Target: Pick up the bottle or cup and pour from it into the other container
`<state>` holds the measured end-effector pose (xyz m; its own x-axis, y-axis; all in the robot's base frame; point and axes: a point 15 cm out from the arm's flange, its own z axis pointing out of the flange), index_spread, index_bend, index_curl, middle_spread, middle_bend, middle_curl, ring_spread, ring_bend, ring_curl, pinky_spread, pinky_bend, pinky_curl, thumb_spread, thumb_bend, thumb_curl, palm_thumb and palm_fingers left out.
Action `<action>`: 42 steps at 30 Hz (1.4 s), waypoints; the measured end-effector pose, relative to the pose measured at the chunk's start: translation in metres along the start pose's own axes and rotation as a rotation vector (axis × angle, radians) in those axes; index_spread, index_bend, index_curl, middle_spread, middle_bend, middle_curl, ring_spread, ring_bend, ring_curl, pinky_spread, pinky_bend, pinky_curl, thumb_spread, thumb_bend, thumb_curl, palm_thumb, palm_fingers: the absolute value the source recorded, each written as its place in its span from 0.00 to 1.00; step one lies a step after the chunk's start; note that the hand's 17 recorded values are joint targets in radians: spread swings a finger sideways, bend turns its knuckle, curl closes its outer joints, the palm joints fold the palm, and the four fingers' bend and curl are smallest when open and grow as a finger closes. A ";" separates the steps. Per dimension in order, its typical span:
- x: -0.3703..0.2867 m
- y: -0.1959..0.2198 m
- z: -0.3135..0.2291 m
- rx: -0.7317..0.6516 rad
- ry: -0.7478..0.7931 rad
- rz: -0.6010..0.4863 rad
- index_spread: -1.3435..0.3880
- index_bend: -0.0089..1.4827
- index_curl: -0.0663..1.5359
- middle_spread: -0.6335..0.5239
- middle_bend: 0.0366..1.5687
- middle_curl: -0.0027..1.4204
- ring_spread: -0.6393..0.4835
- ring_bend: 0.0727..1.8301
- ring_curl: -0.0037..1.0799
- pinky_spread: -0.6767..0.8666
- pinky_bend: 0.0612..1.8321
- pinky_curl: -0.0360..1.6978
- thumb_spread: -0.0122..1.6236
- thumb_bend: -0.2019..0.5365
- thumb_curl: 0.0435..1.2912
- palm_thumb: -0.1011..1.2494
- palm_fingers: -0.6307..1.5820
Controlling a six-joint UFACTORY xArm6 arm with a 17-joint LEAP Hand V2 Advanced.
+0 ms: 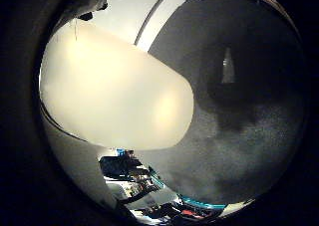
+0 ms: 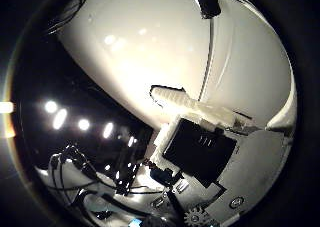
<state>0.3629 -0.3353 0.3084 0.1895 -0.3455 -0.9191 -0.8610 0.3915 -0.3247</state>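
Observation:
A smooth white container (image 1: pixel 115 92), cup or bottle I cannot tell, fills much of the little finger side palm view, close against the palm. Its rounded end reaches over a wide dark grey surface with a pale edge. In the thumb side palm view a large white surface with a dark seam fills the upper part. My right hand (image 2: pixel 200 127) shows there as white and black finger parts lying curled against that surface. What is inside the container is hidden.
Bright room lights (image 2: pixel 60 115) show on a dark background beside the white surface in the thumb side palm view. Small coloured clutter (image 1: pixel 140 184) lies past the dark surface's edge in the little finger side palm view.

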 end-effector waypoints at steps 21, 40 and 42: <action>-0.208 -0.007 0.219 -0.548 0.271 -0.317 0.50 0.24 0.67 0.37 0.66 0.49 0.38 0.65 0.51 0.17 0.60 0.33 0.54 0.23 0.43 0.62 0.79; -0.276 0.081 0.428 -0.889 0.732 -0.623 0.49 0.22 0.68 0.37 0.64 0.51 0.37 0.65 0.52 0.17 0.59 0.35 0.50 0.23 0.45 0.64 0.80; -0.275 0.087 0.440 -0.908 0.796 -0.675 0.49 0.22 0.69 0.37 0.63 0.51 0.37 0.65 0.52 0.17 0.59 0.35 0.49 0.23 0.46 0.64 0.80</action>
<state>0.4437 0.1685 0.4348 0.6351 -0.7535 -0.1700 -0.7721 -0.6256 -0.1114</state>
